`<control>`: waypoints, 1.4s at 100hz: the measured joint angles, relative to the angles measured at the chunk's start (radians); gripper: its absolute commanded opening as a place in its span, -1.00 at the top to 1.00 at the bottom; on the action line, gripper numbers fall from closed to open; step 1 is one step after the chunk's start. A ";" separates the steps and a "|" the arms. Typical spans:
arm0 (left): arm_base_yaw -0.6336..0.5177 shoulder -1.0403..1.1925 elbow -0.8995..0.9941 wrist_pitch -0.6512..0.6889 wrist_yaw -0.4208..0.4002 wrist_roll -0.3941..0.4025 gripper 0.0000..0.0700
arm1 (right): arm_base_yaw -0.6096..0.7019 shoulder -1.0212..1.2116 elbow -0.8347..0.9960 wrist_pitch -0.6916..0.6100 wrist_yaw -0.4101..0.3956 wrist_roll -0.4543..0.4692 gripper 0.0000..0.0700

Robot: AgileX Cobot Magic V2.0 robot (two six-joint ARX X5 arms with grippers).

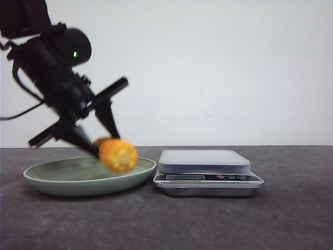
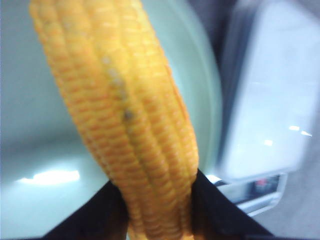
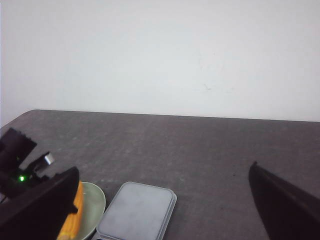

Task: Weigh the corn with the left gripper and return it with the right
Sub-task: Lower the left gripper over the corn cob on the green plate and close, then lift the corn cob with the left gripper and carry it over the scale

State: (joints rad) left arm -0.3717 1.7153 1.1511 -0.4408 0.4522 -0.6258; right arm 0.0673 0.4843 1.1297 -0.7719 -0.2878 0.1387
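The corn (image 1: 118, 154) is a stubby orange-yellow cob. My left gripper (image 1: 102, 144) is shut on it and holds it just above the right part of the green plate (image 1: 62, 179). In the left wrist view the corn (image 2: 130, 120) fills the middle, pinched between the black fingers (image 2: 220, 210), over the plate (image 2: 30, 150). The grey scale (image 1: 205, 161) stands right of the plate, its platform bare; it shows in the left wrist view too (image 2: 270, 100). My right gripper (image 3: 160, 210) is open and empty, high above the table; below it lie the scale (image 3: 137, 210), the plate (image 3: 92, 202) and the corn (image 3: 72, 220).
The dark grey table (image 1: 291, 208) runs to a white wall behind. The scale's display and buttons (image 1: 208, 177) face the front. The left arm's body (image 1: 52, 67) leans over the plate from the upper left.
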 measured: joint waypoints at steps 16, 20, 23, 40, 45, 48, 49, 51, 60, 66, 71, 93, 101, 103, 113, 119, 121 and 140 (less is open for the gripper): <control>-0.022 -0.124 0.092 0.009 0.000 0.055 0.99 | 0.005 0.000 0.000 0.000 0.000 0.000 -1.00; -0.029 -0.158 0.117 0.021 0.000 0.066 0.99 | 0.009 0.000 0.000 0.000 0.000 0.000 -1.00; -0.034 -0.179 0.137 0.030 0.001 0.074 0.99 | 0.011 0.000 0.000 0.000 0.000 0.000 -1.00; -0.060 -0.266 0.212 0.119 0.001 0.128 0.99 | 0.012 0.000 0.000 0.000 0.000 0.000 -1.00; -0.069 -0.284 0.224 0.160 0.001 0.143 0.99 | 0.013 0.000 0.000 0.000 0.000 0.001 -1.00; -0.077 -0.294 0.229 0.191 0.000 0.147 0.99 | 0.015 0.000 0.000 0.000 0.000 0.003 -1.00; -0.080 -0.298 0.230 0.201 0.001 0.149 0.99 | 0.016 0.000 0.000 0.000 0.000 0.004 -1.00; -0.085 -0.303 0.234 0.219 0.000 0.152 0.99 | 0.018 0.000 0.000 0.000 0.000 0.007 -1.00; -0.112 -0.322 0.246 0.303 0.001 0.159 0.99 | 0.023 0.000 0.000 0.000 0.000 0.017 -1.00; -0.127 -0.324 0.253 0.334 -0.001 0.159 0.99 | 0.023 0.000 0.000 0.000 0.000 0.020 -1.00; -0.138 -0.323 0.254 0.336 -0.014 0.158 0.99 | 0.023 0.000 0.000 0.000 0.000 0.023 -1.00; -0.192 -0.227 0.254 0.292 -0.038 0.143 0.99 | 0.023 0.000 0.000 0.000 0.000 0.026 -1.00; -0.209 -0.169 0.254 0.256 -0.044 0.138 0.99 | 0.025 0.000 0.000 0.000 0.000 0.026 -0.95; -0.212 -0.155 0.254 0.246 -0.050 0.136 0.99 | 0.026 0.000 0.000 0.000 0.000 0.026 -0.92; -0.216 -0.073 0.270 0.180 -0.063 0.125 0.99 | 0.031 0.000 0.000 0.000 0.000 0.026 -0.89; -0.215 -0.023 0.284 0.157 -0.066 0.114 0.99 | 0.031 0.000 0.000 0.000 0.000 0.026 -0.89; -0.215 -0.007 0.289 0.148 -0.066 0.109 0.99 | 0.031 0.000 0.000 0.000 0.000 0.026 -0.89; -0.216 0.119 0.292 0.098 -0.059 0.052 0.99 | 0.031 0.000 0.000 -0.003 0.000 0.026 -0.89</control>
State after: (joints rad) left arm -0.5873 1.8347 1.4429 -0.3428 0.3931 -0.5739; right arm 0.0982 0.4843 1.1297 -0.7746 -0.2878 0.1646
